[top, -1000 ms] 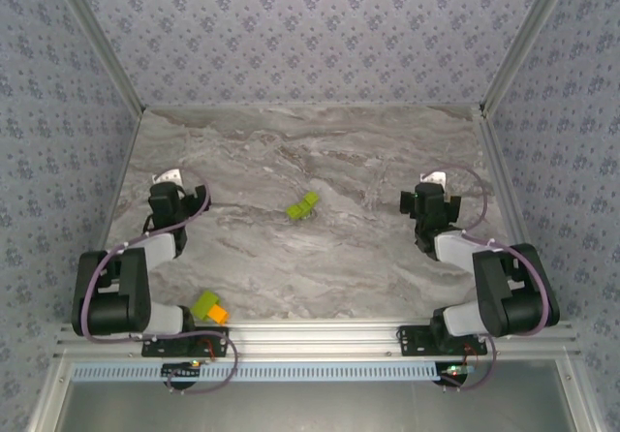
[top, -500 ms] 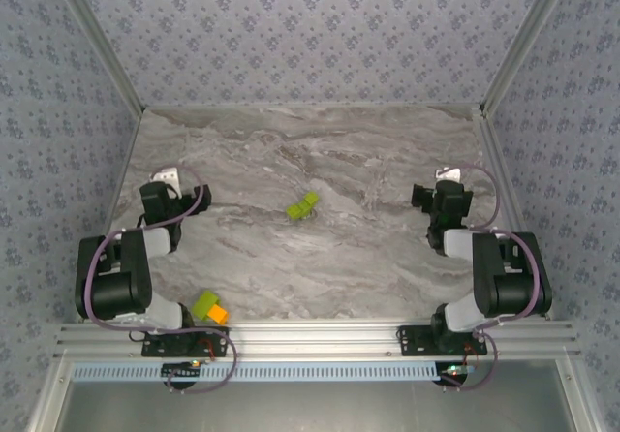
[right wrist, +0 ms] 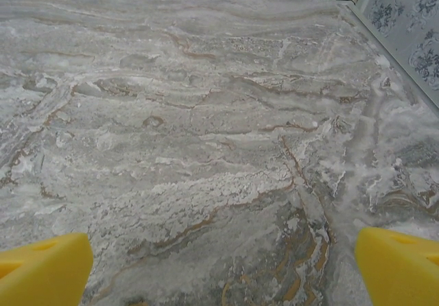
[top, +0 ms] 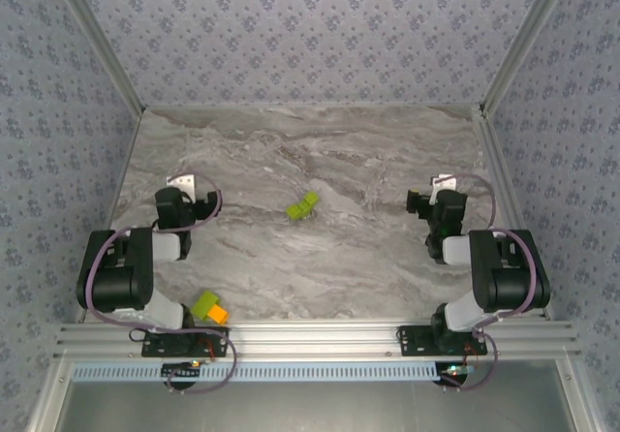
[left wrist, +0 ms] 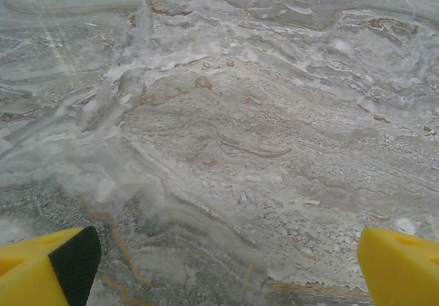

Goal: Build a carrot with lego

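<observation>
The carrot [top: 210, 307], a lime-green lego piece joined to an orange one, lies at the table's near edge beside the left arm's base. A clump of lime-green lego bricks [top: 303, 206] sits near the table's middle. My left gripper [top: 184, 200] hovers at the left, well behind the carrot and left of the clump. Its yellow fingertips [left wrist: 48, 270] stand wide open over bare marble. My right gripper [top: 441, 204] is at the right side, far from both. It is open too, its fingertips [right wrist: 401, 270] spread with nothing between them.
The grey marble table [top: 320, 151] is walled by patterned panels with aluminium posts. An aluminium rail [top: 320, 337] runs along the near edge. The right wall [right wrist: 405, 18] shows close in the right wrist view.
Both arms have moved only a little. The left wrist has ended up slightly further right and the right wrist has shifted right. The bricks have not moved. Both grippers stay open.
</observation>
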`<action>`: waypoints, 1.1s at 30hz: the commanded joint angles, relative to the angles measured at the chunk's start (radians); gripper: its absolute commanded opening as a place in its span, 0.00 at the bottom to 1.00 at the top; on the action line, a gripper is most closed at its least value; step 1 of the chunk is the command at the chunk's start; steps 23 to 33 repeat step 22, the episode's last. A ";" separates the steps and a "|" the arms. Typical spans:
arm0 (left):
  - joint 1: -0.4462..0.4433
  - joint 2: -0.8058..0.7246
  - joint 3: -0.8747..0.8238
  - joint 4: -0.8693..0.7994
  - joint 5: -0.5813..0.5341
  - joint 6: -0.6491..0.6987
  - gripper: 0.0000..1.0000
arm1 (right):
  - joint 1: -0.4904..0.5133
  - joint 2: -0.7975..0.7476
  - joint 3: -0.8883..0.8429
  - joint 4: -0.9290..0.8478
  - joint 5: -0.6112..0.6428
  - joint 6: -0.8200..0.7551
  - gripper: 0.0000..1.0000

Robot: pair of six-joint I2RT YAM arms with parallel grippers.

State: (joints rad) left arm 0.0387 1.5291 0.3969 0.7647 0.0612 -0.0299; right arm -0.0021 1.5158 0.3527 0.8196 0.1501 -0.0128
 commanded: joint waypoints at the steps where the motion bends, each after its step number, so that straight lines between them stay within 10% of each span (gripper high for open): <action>1: -0.001 0.004 0.018 0.043 -0.026 0.010 0.97 | -0.010 0.005 0.023 0.009 -0.041 0.000 1.00; 33: -0.002 0.003 0.017 0.044 -0.029 0.012 0.97 | -0.018 0.006 0.025 0.004 -0.054 0.004 1.00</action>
